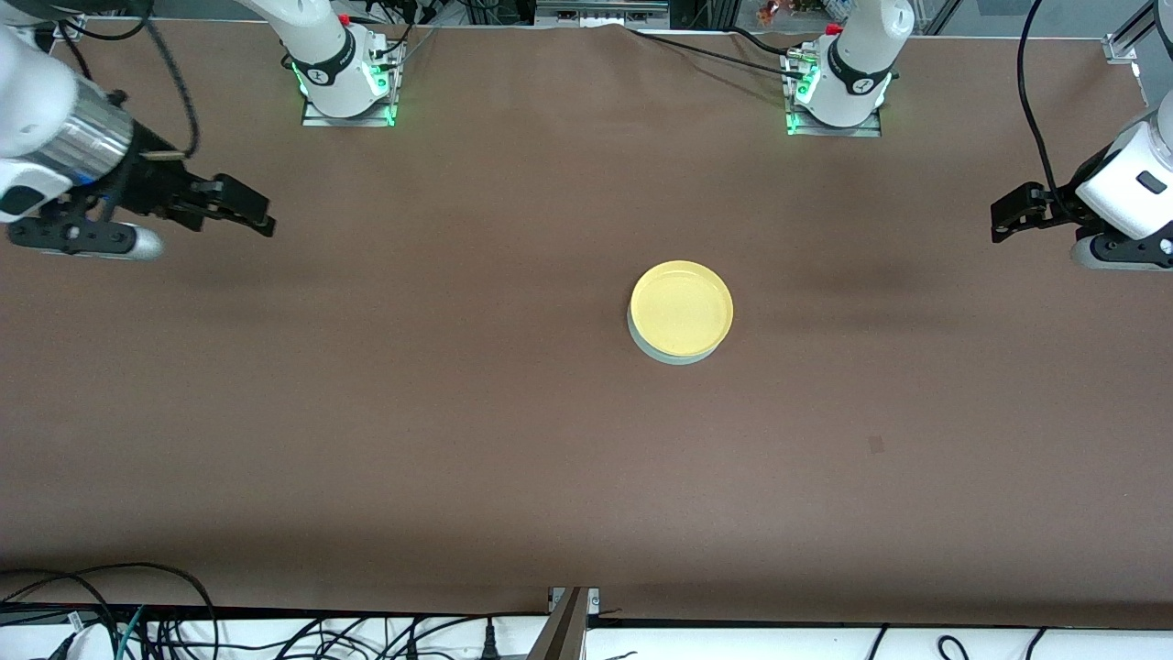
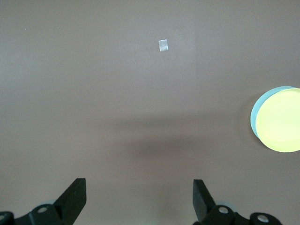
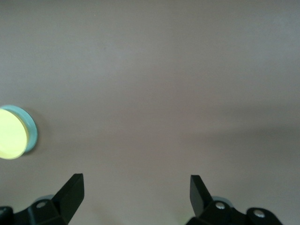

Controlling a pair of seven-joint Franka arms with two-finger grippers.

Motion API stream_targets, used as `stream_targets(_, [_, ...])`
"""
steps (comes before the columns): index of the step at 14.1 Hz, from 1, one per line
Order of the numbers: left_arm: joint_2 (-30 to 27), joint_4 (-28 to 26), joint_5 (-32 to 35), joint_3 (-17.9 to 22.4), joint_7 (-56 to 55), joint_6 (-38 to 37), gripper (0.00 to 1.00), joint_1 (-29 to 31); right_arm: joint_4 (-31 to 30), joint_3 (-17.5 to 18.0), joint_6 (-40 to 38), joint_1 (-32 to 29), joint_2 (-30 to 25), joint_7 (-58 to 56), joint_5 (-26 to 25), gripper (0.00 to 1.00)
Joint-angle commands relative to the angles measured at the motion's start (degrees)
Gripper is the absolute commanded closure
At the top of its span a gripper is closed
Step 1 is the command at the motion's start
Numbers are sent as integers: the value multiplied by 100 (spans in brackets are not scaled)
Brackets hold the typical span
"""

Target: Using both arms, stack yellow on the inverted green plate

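Two plates sit stacked mid-counter (image 1: 458,412): the yellow plate (image 1: 681,307) rests on the green plate (image 1: 672,356), only a pale rim showing beneath — so we judge the stacking done. Our left hand (image 1: 1008,220) and right hand (image 1: 240,209) hang wide and empty over opposite ends of the counter, well apart from the stack — likely parked to avoid nudging it.
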Motion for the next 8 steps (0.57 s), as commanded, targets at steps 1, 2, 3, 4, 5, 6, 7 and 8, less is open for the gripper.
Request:
stream_targets(1, [12, 98, -161, 13, 140, -99, 0, 4, -279, 280, -39, -499, -231, -645, -196, 0])
stream_targets(2, [12, 98, -161, 13, 140, -99, 0, 4, -280, 332, -39, -552, -232, -952, -353, 0])
stream_targets(3, [12, 98, -161, 13, 140, -99, 0, 4, -271, 341, -47, -570, -240, -1051, -425, 0])
stream_targets(4, [12, 98, -161, 13, 140, -99, 0, 4, -236, 341, -56, -562, -241, -1113, -434, 0])
stream_targets(5, [12, 98, -161, 4, 140, -99, 0, 4, -210, 341, -91, -536, -232, -1113, -460, 0])
stream_targets(6, [12, 98, -161, 13, 132, -99, 0, 4, -131, 350, -109, -509, -206, -1087, -547, 0])
stream_targets(7, [12, 98, -161, 4, 140, -99, 0, 4, -113, 350, -153, -500, -188, -1078, -583, 0])
stream_targets(8, [12, 98, -161, 4, 140, -99, 0, 4, -104, 350, -153, -491, -179, -1104, -584, 0])
